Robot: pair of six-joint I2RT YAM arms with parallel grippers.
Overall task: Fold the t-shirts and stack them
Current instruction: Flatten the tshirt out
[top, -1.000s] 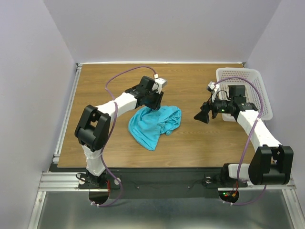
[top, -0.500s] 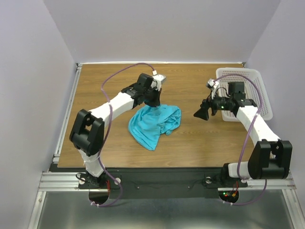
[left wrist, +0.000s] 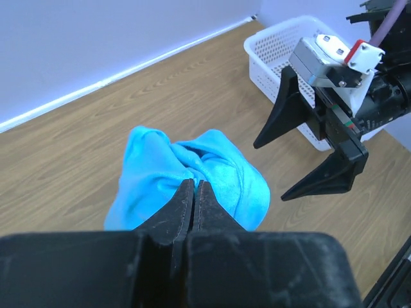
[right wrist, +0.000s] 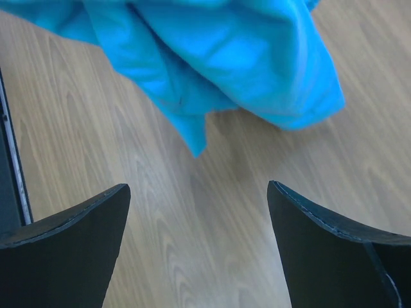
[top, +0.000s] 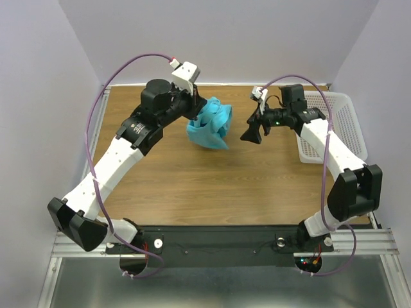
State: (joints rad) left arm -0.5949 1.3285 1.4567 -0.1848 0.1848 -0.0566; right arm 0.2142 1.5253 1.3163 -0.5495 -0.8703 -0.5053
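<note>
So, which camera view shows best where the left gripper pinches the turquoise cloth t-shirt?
The left wrist view: the left gripper is shut on a fold of the turquoise cloth t-shirt. Top external shows the bunched shirt, the pinch hidden; right wrist shows only its lower edge.

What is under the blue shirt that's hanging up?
Only wooden table shows beneath the t-shirt, held up by the left hand. The cloth hides the table right behind it.

White shells, black joints on left arm (top: 112,170) and right arm (top: 323,141); purple cables (top: 144,56) looping; black wedge-fingered right gripper (left wrist: 270,171).
</note>
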